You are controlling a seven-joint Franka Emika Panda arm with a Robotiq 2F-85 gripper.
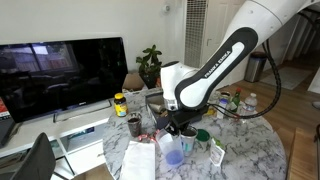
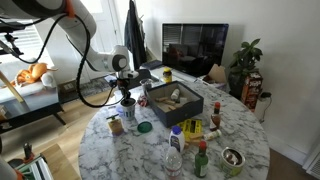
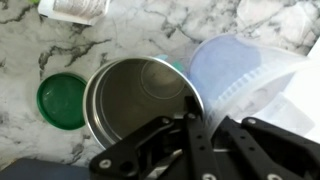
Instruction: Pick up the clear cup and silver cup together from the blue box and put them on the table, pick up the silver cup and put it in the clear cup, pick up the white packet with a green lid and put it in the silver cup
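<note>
In the wrist view my gripper is shut on the touching walls of the silver cup and the clear cup. One finger is inside each cup. The silver cup is upright and the clear cup is tilted over the marble table, outside the blue box. I cannot tell whether they rest on the table. In both exterior views the gripper points down over the table's edge area with the cups under it. The white packet with a green lid lies at the top left of the wrist view.
A flat green disc lies right beside the silver cup. A dark tumbler, a capped water bottle, small bottles and a paper sheet stand on the table. A TV stands behind.
</note>
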